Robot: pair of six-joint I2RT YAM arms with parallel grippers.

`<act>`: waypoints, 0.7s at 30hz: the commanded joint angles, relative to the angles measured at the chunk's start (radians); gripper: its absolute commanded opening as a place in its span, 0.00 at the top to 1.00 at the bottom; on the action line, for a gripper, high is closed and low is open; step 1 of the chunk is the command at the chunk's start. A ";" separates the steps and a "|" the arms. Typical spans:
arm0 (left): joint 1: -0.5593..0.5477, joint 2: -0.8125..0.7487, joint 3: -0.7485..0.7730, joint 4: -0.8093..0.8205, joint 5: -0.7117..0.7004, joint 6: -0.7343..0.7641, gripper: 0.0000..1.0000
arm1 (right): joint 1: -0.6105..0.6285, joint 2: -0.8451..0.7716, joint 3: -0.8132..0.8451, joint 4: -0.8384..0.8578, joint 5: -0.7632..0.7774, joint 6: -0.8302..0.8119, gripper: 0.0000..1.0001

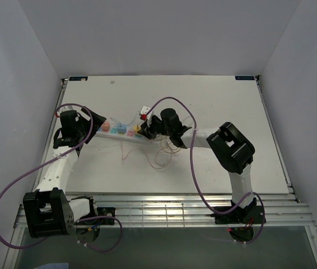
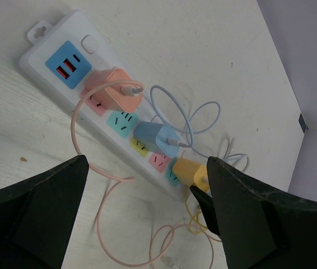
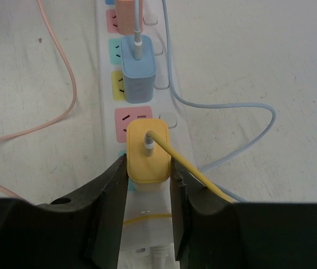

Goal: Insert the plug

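Note:
A white power strip (image 1: 120, 129) (image 2: 52, 45) (image 3: 105, 67) lies slanted on the table, left of centre. The yellow plug (image 3: 147, 150) (image 2: 187, 170) stands on the teal socket at the strip's right end; its prongs are hidden. My right gripper (image 3: 148, 165) (image 1: 145, 130) is shut on the yellow plug, one finger on each side. A yellow cable (image 3: 197, 174) leaves the plug's top. My left gripper (image 2: 147, 162) (image 1: 94, 124) hangs wide open above the strip's left part and holds nothing.
A pink plug (image 2: 116, 89) and a blue plug (image 2: 157, 137) sit in other sockets of the strip. Pink cable loops (image 2: 113, 224) and pale blue cable loops (image 2: 195, 115) lie beside it.

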 commanded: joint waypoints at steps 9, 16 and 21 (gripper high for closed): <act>0.006 -0.013 -0.008 0.017 0.009 0.014 0.02 | 0.036 0.052 -0.102 -0.399 0.179 0.112 0.92; 0.006 0.009 -0.004 0.012 0.017 0.015 0.02 | 0.042 0.060 -0.082 -0.434 0.206 0.148 0.92; 0.006 -0.008 0.001 -0.003 0.003 0.015 0.02 | 0.049 0.072 -0.053 -0.475 0.235 0.132 0.92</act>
